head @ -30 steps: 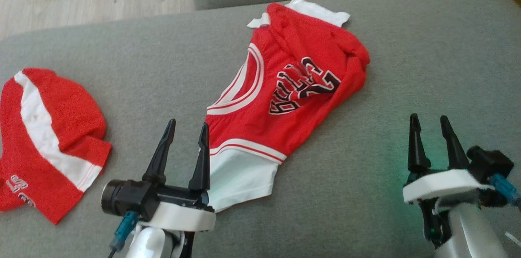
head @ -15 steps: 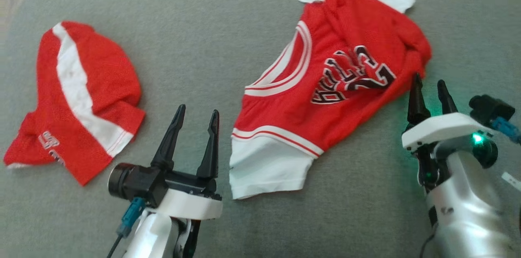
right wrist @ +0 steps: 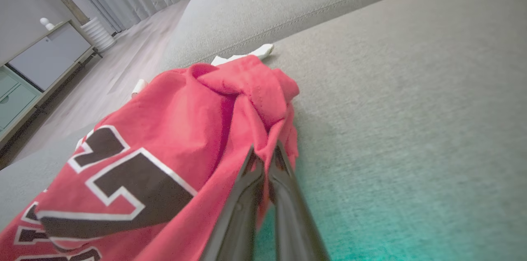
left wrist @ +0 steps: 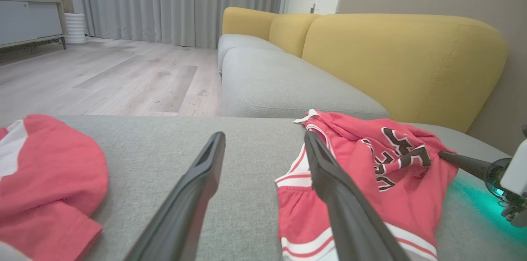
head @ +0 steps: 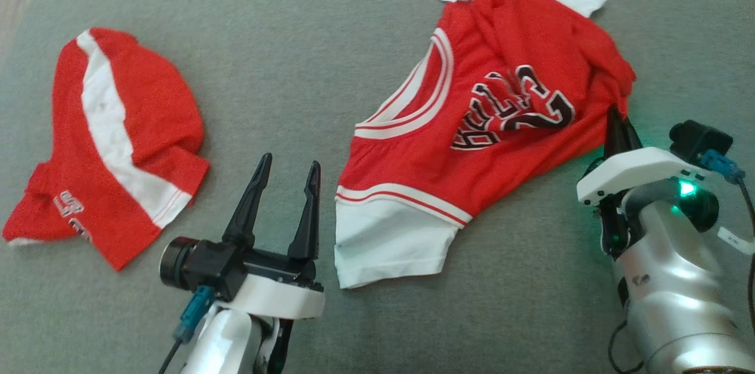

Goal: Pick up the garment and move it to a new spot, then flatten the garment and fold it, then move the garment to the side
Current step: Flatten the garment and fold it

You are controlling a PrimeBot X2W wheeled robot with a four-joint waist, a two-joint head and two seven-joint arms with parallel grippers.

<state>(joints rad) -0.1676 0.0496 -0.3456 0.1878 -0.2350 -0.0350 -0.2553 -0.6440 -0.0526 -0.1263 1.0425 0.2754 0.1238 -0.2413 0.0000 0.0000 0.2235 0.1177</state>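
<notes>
Fingers of the right gripper (head: 617,120) are pressed together on a red fold at the right edge of the garment (head: 472,126), presumably for lifting it from that side. The garment is spread crumpled on the grey cushion (head: 295,38), its white sleeve toward the robot. The right arm is reached forward and low, its fingers angled down into the cloth. The left gripper (head: 288,161) is held just beside the sleeve, fingers spread and touching nothing, probably ready for a second hold. A second red garment (head: 118,138) is seen well apart at the left.
</notes>
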